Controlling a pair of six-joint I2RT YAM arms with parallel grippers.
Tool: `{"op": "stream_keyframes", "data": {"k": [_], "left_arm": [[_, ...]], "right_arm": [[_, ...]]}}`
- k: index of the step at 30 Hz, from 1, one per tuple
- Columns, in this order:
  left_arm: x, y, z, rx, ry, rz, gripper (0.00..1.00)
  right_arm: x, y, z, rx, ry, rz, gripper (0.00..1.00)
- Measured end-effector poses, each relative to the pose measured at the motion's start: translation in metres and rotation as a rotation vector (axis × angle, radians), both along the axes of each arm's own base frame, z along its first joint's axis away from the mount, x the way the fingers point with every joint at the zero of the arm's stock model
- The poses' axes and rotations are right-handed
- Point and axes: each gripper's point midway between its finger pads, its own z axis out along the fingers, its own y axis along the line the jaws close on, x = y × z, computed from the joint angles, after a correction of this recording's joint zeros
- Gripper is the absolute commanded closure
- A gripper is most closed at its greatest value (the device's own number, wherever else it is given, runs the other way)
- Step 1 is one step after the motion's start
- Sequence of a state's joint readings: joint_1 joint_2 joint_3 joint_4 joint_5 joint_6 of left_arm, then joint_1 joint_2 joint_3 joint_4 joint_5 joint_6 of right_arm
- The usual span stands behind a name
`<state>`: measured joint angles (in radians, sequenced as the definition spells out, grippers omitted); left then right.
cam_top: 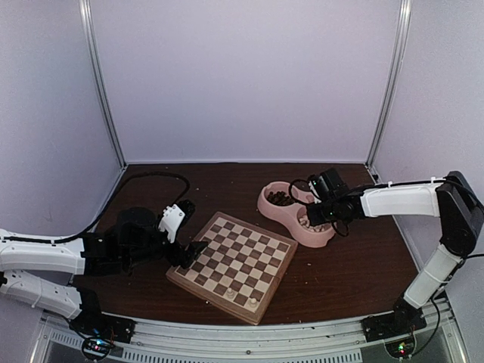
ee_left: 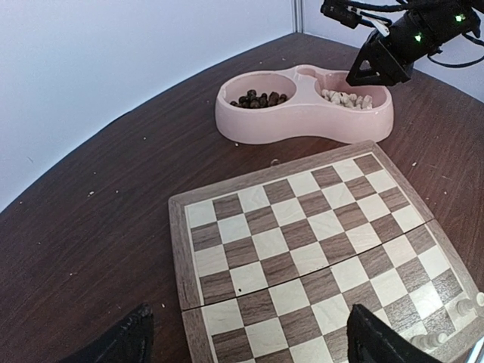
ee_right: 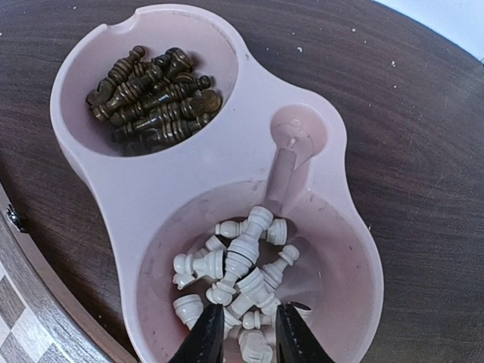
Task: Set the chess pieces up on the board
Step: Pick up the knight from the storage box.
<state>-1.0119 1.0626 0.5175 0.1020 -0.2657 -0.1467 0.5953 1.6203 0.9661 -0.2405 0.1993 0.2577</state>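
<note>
On the surface (cam_top: 355, 265) the board (cam_top: 243, 262) sits nearly bare: a few chess pieces (ee_left: 463, 305) on its near edge, number unclear. Most lie heaped in the pink bowl (ee_right: 189, 181). My left end effector (ee_left: 249, 325) gapes wide at the board; my right end effector (ee_right: 248, 314) hangs narrow in that heap, grip impossible to tell.

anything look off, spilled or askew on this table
Nothing is spilled: cream chess pieces and dark pieces lie heaped in separate halves of the pink bowl. The board sits turned at an angle to the table edge, and pale specks dot the tabletop.
</note>
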Motion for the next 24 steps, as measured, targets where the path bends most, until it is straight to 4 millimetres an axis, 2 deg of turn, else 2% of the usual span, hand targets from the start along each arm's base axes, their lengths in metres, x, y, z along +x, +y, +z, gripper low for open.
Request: {"op": "stream_keyframes", "data": {"k": [8, 12, 24], "left_arm": [[0.000, 0.000, -0.001, 0.004, 0.001, 0.002, 0.12], [0.000, 0.001, -0.002, 0.007, 0.003, 0.002, 0.12], [0.000, 0.001, -0.004, 0.014, 0.007, 0.003, 0.12]], "right_arm": [[0.004, -0.002, -0.008, 0.006, 0.061, -0.008, 0.72], [0.000, -0.006, -0.011, -0.010, 0.096, -0.013, 0.58], [-0.007, -0.012, -0.024, -0.065, 0.186, -0.034, 0.56]]}}
